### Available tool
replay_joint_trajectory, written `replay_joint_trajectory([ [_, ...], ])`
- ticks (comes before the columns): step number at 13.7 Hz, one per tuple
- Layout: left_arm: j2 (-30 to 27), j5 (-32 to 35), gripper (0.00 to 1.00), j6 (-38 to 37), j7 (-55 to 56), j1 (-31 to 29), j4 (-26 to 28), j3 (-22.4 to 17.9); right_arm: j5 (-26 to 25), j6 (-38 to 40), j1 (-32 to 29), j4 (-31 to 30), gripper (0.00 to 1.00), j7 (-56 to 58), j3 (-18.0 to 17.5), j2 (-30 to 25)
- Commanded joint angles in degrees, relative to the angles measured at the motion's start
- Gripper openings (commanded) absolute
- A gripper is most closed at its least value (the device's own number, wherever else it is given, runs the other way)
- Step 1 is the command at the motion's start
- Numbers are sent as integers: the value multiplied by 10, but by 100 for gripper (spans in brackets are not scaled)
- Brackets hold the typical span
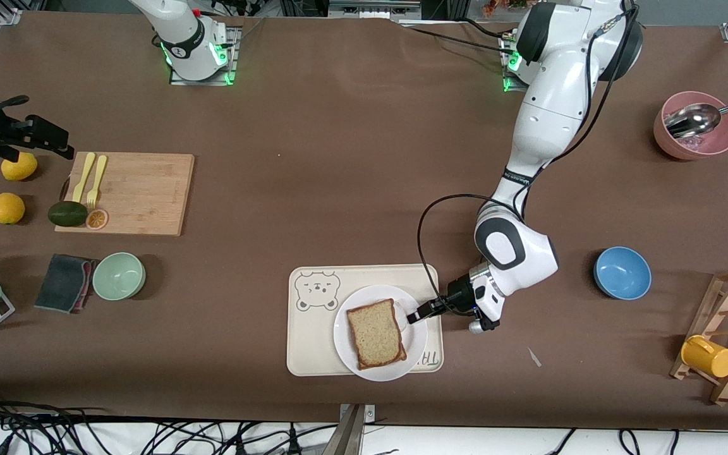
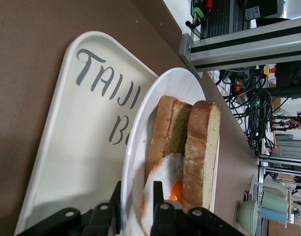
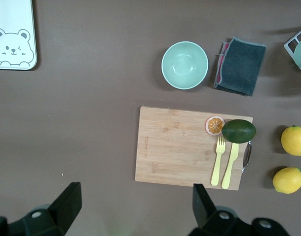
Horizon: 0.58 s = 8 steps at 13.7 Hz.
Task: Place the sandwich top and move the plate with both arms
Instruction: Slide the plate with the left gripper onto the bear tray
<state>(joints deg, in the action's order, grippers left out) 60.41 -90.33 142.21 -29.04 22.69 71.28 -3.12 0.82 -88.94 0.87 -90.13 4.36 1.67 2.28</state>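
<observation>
Left gripper (image 1: 409, 316) straddling the plate's (image 1: 346, 344) rim beside the finished sandwich

The sandwich top (image 1: 375, 333) is lying on the stack on the white plate, which is sitting on the bear-printed tray (image 1: 304, 344); the fingers (image 2: 160, 206) are standing slightly apart on either side of the rim, touching the fried egg (image 2: 162, 191). The right gripper (image 3: 135, 204) is waiting wide open over the table beside the cutting board (image 1: 143, 193).
</observation>
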Motion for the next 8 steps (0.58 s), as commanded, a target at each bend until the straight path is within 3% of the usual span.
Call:
replay_joint_trajectory([
  [1, 9, 28, 36, 2, 20, 2, -21, -4, 10, 2, -2, -8, 100, -6, 1, -10],
  [8, -11, 104, 52, -17, 43, -9, -12, -4, 10, 2, -2, -8, 100, -6, 1, -10],
])
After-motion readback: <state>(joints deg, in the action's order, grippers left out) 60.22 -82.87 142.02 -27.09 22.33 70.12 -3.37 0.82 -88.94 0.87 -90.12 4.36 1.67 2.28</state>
